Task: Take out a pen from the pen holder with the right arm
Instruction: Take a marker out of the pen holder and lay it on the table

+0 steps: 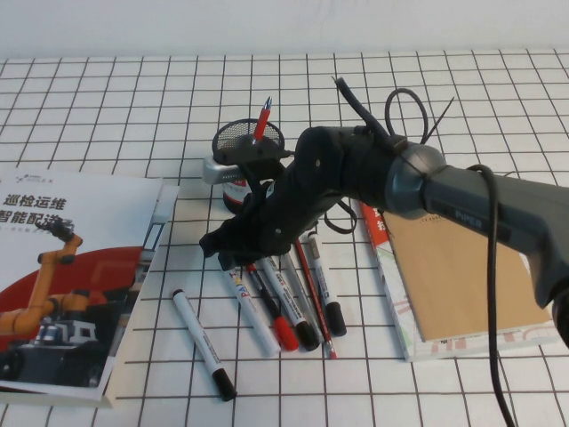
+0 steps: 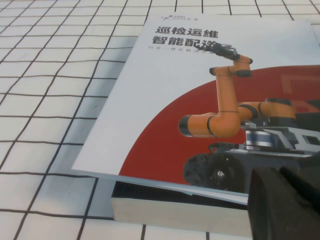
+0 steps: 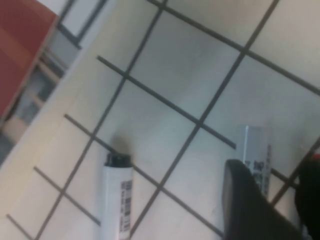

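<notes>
While right claw gapes empty over pens | left claw above booklet edge

We take this place for a robotics laboratory with a test bench, not a home or a shop. The table wears a white cover with a regular black grid, which fills the high view up to a plain pale backdrop along the top edge. A dark robot arm with loose cables comes in from the right of the frame, and its right gripper is low at the centre. The left gripper is close over a brochure at the lower left, which has a Chinese title and a picture of an orange robot arm.
</notes>
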You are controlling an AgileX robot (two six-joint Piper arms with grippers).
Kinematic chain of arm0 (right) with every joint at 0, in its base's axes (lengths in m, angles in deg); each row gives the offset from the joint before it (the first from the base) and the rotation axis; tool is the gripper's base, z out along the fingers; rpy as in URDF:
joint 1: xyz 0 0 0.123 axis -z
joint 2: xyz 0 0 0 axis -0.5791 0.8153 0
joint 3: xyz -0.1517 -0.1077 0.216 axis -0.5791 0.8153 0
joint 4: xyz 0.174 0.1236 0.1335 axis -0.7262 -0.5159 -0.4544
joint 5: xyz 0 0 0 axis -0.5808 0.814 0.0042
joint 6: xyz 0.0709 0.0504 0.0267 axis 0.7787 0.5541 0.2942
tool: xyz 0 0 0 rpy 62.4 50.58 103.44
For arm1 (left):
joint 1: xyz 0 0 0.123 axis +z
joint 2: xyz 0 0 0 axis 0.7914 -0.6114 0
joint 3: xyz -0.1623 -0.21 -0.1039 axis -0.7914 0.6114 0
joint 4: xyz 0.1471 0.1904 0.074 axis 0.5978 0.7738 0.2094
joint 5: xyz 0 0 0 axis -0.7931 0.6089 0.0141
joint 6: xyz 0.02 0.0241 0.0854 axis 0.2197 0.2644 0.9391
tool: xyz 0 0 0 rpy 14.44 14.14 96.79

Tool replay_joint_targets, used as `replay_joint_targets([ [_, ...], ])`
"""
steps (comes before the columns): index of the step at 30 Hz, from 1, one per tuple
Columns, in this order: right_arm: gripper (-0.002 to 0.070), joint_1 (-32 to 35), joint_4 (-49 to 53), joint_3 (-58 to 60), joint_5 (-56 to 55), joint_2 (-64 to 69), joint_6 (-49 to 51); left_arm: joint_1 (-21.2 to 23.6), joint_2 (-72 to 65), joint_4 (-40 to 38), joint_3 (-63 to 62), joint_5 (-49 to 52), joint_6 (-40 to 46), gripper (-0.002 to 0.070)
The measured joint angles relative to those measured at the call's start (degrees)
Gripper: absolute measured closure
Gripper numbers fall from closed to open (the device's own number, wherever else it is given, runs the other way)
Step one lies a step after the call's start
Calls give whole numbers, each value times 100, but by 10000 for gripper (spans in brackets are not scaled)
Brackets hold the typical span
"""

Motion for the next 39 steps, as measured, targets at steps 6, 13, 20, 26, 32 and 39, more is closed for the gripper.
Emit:
replay_joint_targets([
  [6,561,-122,388,488,119,-943,0,0,0,0,0,0,0,678],
  [13,682,-276,737,2067,-149,-2806,0,0,0,0,0,0,0,678],
  [20,689,-276,854,3427,-149,-4663,0,0,0,0,0,0,0,678],
  [26,690,-276,905,4467,173,-5939,0,0,0,0,0,0,0,678],
  [32,691,-276,1207,4746,1465,-6620,0,0,0,0,0,0,0,678],
  [39,692,-276,1934,4773,1795,-6676,0,0,0,0,0,0,0,678],
])
